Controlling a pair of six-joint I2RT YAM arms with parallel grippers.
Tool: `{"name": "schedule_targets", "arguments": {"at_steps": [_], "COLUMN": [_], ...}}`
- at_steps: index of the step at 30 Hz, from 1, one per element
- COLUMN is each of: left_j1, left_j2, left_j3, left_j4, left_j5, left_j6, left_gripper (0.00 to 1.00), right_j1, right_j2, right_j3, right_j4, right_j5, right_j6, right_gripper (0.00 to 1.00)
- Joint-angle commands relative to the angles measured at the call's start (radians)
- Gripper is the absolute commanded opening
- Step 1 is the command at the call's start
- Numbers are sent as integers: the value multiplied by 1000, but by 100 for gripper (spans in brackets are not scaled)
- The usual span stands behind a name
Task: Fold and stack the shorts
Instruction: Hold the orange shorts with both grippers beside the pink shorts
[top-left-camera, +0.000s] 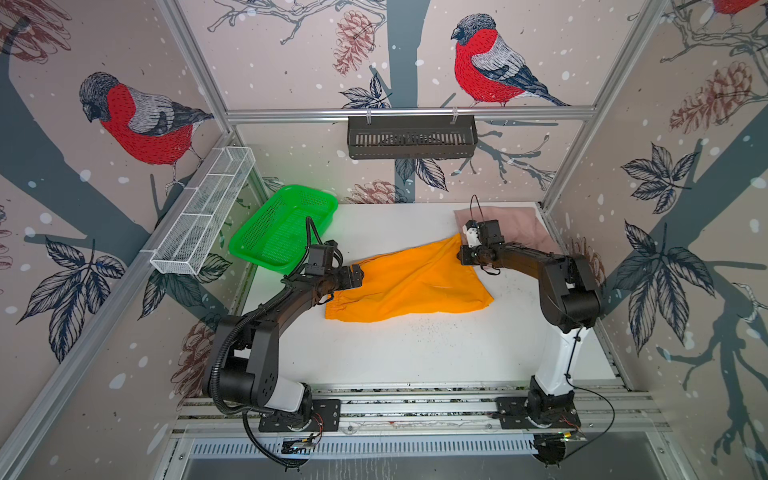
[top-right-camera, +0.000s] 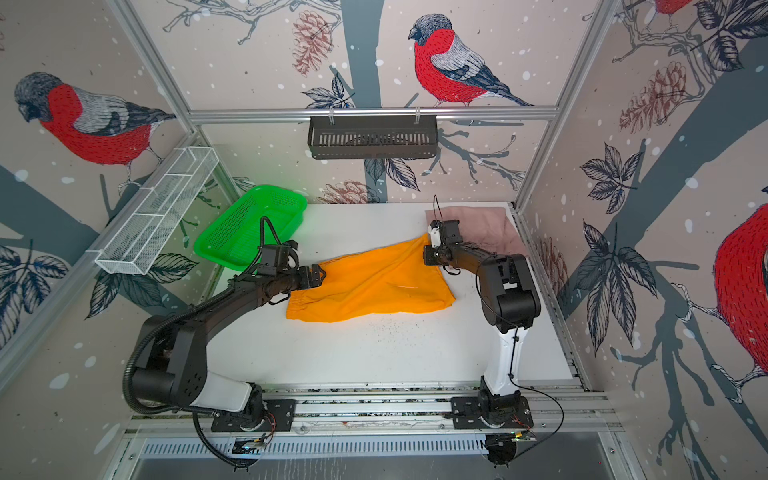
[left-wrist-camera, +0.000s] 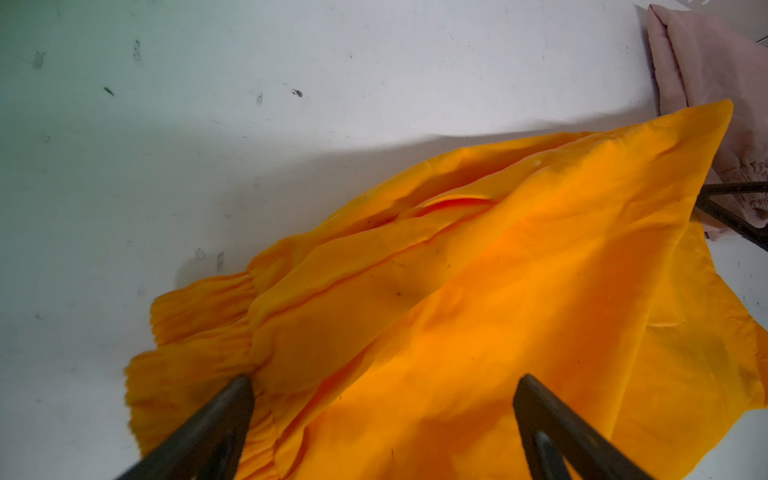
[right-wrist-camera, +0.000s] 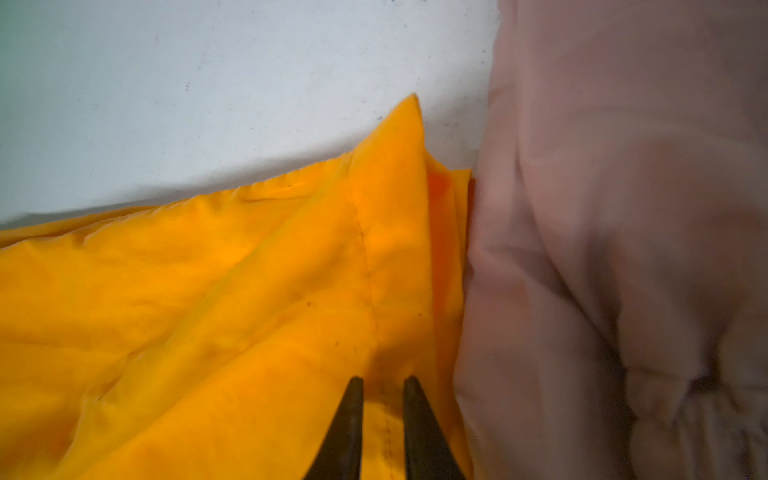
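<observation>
The orange shorts (top-left-camera: 407, 282) (top-right-camera: 374, 282) lie spread across the middle of the white table. Their gathered waistband is at the left and a leg corner is drawn up toward the back right. My left gripper (top-left-camera: 359, 274) (left-wrist-camera: 384, 380) hangs open over the waistband end, its fingers astride the orange fabric (left-wrist-camera: 498, 311) without pinching it. My right gripper (top-left-camera: 460, 254) (right-wrist-camera: 383, 380) is closing on the hem of the orange shorts (right-wrist-camera: 208, 311) near that raised corner. The pink shorts (top-left-camera: 519, 224) (top-right-camera: 486, 224) (right-wrist-camera: 623, 249) lie folded at the back right, touching the orange corner.
A green mesh basket (top-left-camera: 291, 189) (top-right-camera: 266, 189) stands tilted at the back left of the table, behind my left arm. A white wire rack (top-left-camera: 203, 212) hangs on the left wall and a black rack (top-left-camera: 411, 137) on the back rail.
</observation>
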Motion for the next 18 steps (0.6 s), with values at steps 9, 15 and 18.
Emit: {"name": "schedule_targets", "arguments": {"at_steps": [9, 15, 18], "left_j1": [8, 13, 13], "left_j2": [2, 7, 15], "left_j3": [1, 1, 1], "left_j4": [-21, -16, -7], "left_j5": [-68, -67, -44], "left_j6": [-5, -6, -4], "left_gripper": [98, 98, 98], "right_j1": [-14, -19, -14], "right_j2": [-121, -166, -129], "right_j3": [-52, -93, -88], "right_j4": [-68, -81, -61], "right_j5": [25, 16, 0], "right_j6": [16, 2, -11], "right_gripper": [0, 43, 51]}}
